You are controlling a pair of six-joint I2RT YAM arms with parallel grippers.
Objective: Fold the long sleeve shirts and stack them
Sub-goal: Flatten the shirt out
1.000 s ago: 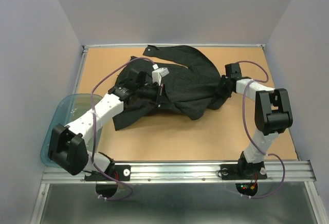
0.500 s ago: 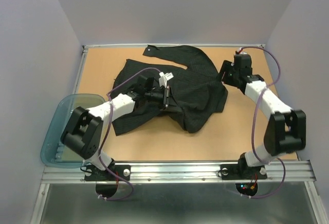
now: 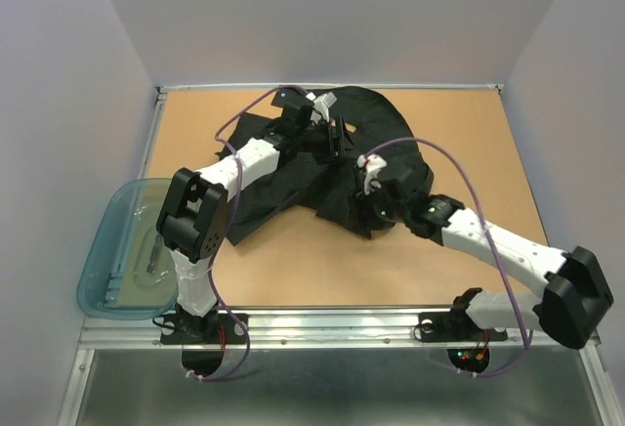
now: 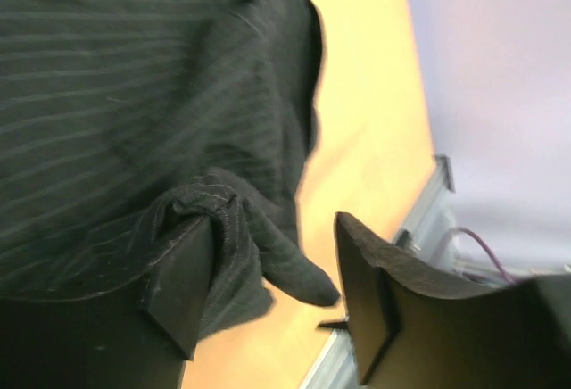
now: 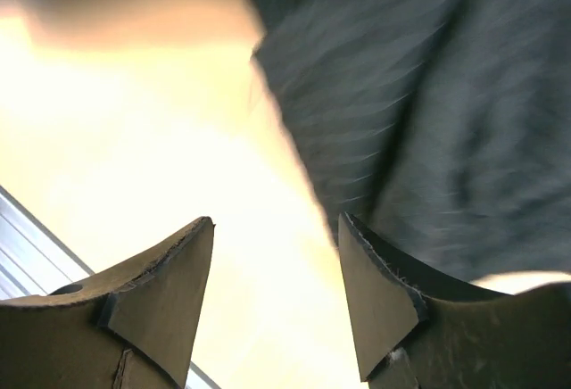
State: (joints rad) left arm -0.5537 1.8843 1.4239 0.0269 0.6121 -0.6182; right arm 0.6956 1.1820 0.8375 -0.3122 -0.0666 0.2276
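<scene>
Your black shirt (image 3: pixel 391 138) lies rumpled on the far middle of the worktop (image 3: pixel 479 143), one part piled over another. Expect it to be light, limp and rather slippery. It will sag and drag, so take it by a firm seam, collar, cuff or hem rather than a loose fold. Your left gripper (image 4: pixel 272 228) stands apart, with a bunched edge of cloth brushing one finger but not pinched. Your right gripper (image 5: pixel 277 221) also stands apart with nothing between, just short of the shirt's near edge. The overhead view gives you the whole heap and both arms reaching over it. Only the wrist views show the pinstripes and the gaps between the fingers.
</scene>
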